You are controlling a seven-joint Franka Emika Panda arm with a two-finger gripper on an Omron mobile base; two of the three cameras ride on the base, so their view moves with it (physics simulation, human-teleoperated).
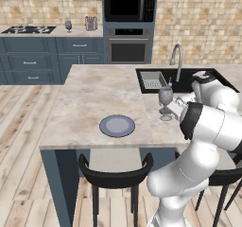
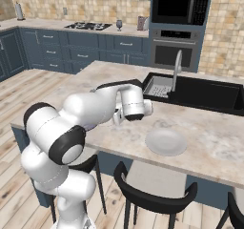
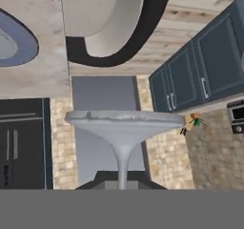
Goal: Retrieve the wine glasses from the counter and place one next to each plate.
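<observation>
**Goblet in hand, between the two plates**

The end effector point(image 1: 171, 107) is closed on the stem of the grey goblet point(image 1: 166, 96), gripping it from the arm's side. In the left base view the goblet stands upright, its long axis vertical, foot at or just above the island bench point(image 1: 94, 93); I cannot tell whether it touches. In the hand view the stem point(image 3: 122, 163) rises from between the fingertips and the flared disc beyond it looks like the foot.

From the goblet, the blue-grey plate point(image 1: 116, 126) lies at about 8 o'clock in the left base view, near but apart. The pale plate point(image 2: 166, 142) lies at about 4 o'clock from the wrist in the right base view. Which plate this glass is meant for is a judgement; either calls for a short sideways carry with the stem kept vertical.

The goblet is see-through, wide-bowled and smooth. Both plates are flat and round, the blue-grey one rimmed. The island bench is beige marbled stone with a black sink point(image 1: 189, 79) at 12 o'clock.

The second glass point(image 1: 68, 26), grey and wide-bowled like the first, stands on the far bench point(image 1: 80, 32) beside the hob point(image 1: 28, 30).
</observation>
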